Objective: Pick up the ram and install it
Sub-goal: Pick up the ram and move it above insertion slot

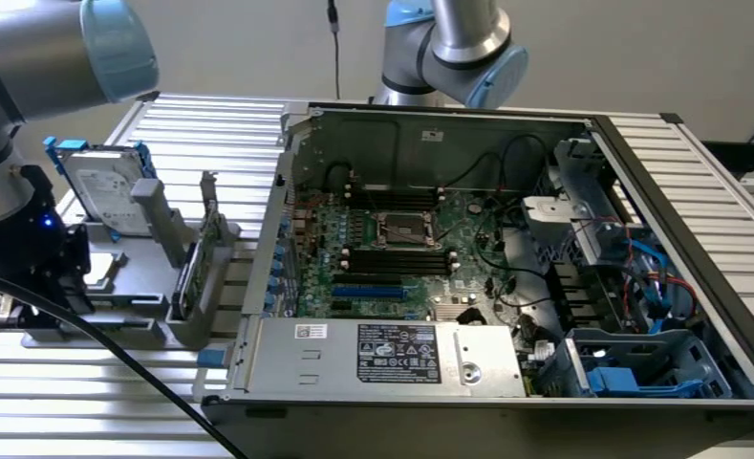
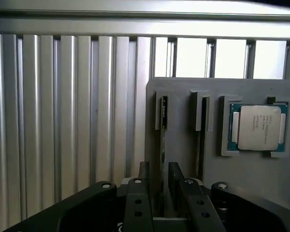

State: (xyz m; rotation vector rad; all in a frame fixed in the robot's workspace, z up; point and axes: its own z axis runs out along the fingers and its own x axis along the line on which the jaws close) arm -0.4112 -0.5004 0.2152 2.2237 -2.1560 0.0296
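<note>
Pick-up stage, by the look: gripper (image 2: 160,186) astride ram (image 2: 163,145), upright in holder (image 2: 179,92) slot near processor (image 2: 257,126); narrowly parted, seemingly not yet clamped. Likely calls for centred squeeze, straight pull.

Arm (image 1: 45,48): silver-grey tubes, pale blue joint caps (image 1: 119,48). Wrist block (image 1: 32,239) is black with a small blue light (image 1: 48,222), and a thick black cable (image 1: 135,368) passes in front of it. Jaws: two dark flat bars on black links (image 2: 87,212), round silver screws (image 2: 137,181) on top.
</note>
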